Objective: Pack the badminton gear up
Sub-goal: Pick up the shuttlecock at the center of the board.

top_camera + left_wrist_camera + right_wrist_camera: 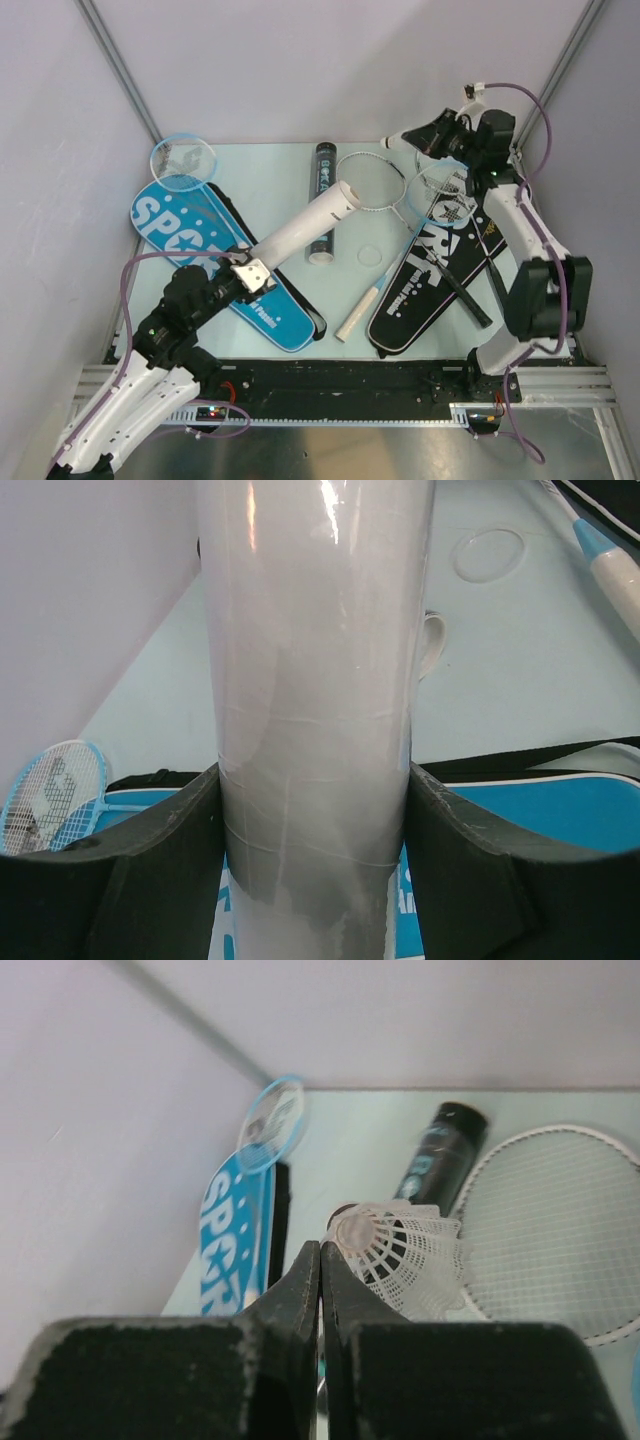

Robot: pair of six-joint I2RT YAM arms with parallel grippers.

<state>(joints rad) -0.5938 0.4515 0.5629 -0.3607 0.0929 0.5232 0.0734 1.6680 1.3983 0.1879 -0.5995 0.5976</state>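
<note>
My left gripper is closed round a long white tube. It holds the tube tilted above the blue "SPORT" cover, open end toward the table's middle. My right gripper hangs high at the back with its jaws pressed together. A white mesh shuttlecock is pinched by its edge at the tips. A black tube lies at the back centre. The silver racket lies beside it. A light blue racket lies on the blue cover.
A black cover lies at the right with another racket across it. A clear round lid sits mid-table. Grey walls close in the left, back and right sides. The arms' base rail runs along the near edge.
</note>
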